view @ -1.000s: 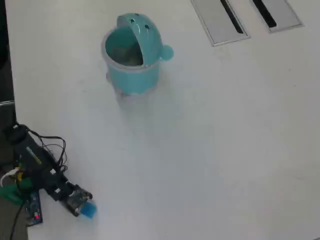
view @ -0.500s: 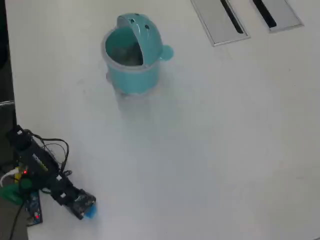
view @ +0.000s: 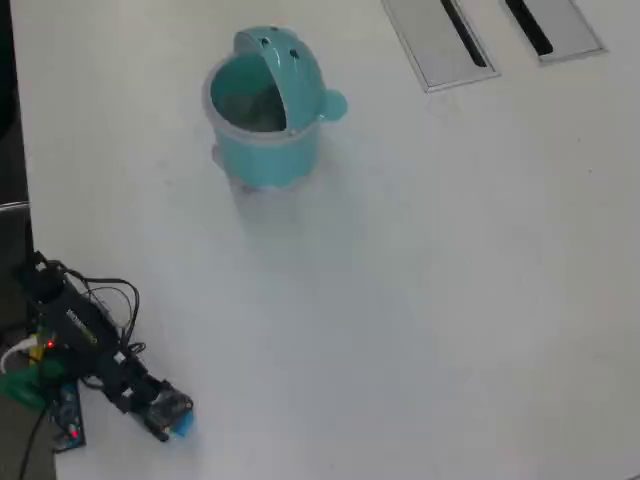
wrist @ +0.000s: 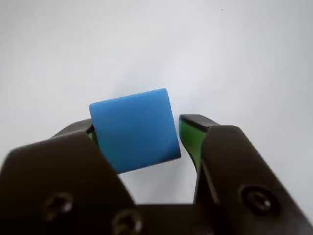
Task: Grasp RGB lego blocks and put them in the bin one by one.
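While I watch the wrist view, my gripper [wrist: 178, 134] fills the lower frame, its two dark jaws standing either side of the blue block [wrist: 134, 129]. That block touches the left jaw; on the right I see a thin gap of white table before the green-padded finger [wrist: 188, 137], so the jaws are spread slightly wider than the block rather than squeezing it.

From overhead, the arm [view: 85, 345] lies low at the bottom-left corner of the table [view: 450, 300], wires trailing, and only a sliver of the blue block [view: 183, 427] shows at the gripper [view: 175, 420] tip. A second ago much more blue was visible there; the gripper has since turned and drawn slightly toward the table edge.

Only the overhead view shows the bin [view: 265, 110], well apart from the arm near the top of the table, its domed lid tipped back and its mouth open, unchanged from before. Beyond it, two grey panels [view: 440, 40] sit at the far edge.
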Robot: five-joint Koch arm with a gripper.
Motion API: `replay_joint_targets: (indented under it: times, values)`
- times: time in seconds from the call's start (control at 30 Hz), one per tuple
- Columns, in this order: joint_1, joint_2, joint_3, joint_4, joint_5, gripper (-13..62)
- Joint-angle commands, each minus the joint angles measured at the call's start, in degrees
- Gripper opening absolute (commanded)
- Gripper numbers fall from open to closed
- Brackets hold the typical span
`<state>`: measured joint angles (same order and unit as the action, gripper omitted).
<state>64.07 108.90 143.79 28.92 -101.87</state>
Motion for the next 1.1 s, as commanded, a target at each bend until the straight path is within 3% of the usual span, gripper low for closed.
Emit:
replay_joint_targets:
  times: [0.0,0.33,1.07]
  values:
    - [-0.4,0.0,-2.5,-2.5,-0.4,24.6]
    - [-2.7,0.1,0.4,-8.6,-3.7,11.8]
    - [-24.2,15.2,1.2,-13.1,2.0,11.8]
